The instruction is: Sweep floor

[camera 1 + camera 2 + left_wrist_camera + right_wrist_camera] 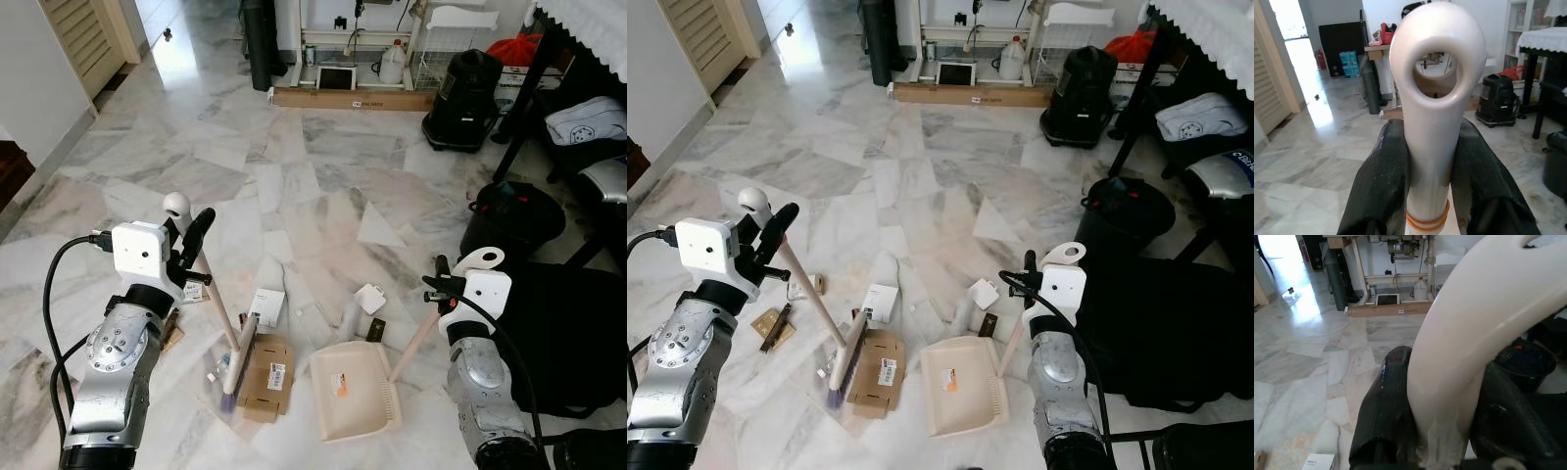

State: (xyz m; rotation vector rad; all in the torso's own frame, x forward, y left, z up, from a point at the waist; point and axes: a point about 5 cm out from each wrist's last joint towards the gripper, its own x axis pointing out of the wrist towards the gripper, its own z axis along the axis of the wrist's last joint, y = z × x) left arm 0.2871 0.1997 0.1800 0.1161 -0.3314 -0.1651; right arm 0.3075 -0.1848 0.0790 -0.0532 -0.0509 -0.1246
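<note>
I look down on a pale grey-veined marble floor (323,157) in a bright room. Far ahead, a long flat cardboard box (353,98) lies under a white table frame (358,39). To my right stand a black canister vacuum (465,98), a round black bin (511,217) and a dark table with a white lace cloth (588,29). A louvred wooden door (88,34) is at the far left.

Litter lies near my feet: a flattened brown cardboard box (266,375), a small white box (266,305), and a few smaller scraps I cannot identify.

My left gripper (191,245) is clamped on the white looped top of a wooden-handled broom (220,304); the wrist view shows both black fingers (1381,186) pressed against it. The broom slants down to its bristle head beside the brown box.

My right gripper (443,286) is closed around the white curved handle of a cream plastic dustpan (353,390), whose pan sits on the floor just right of the brown box.
</note>
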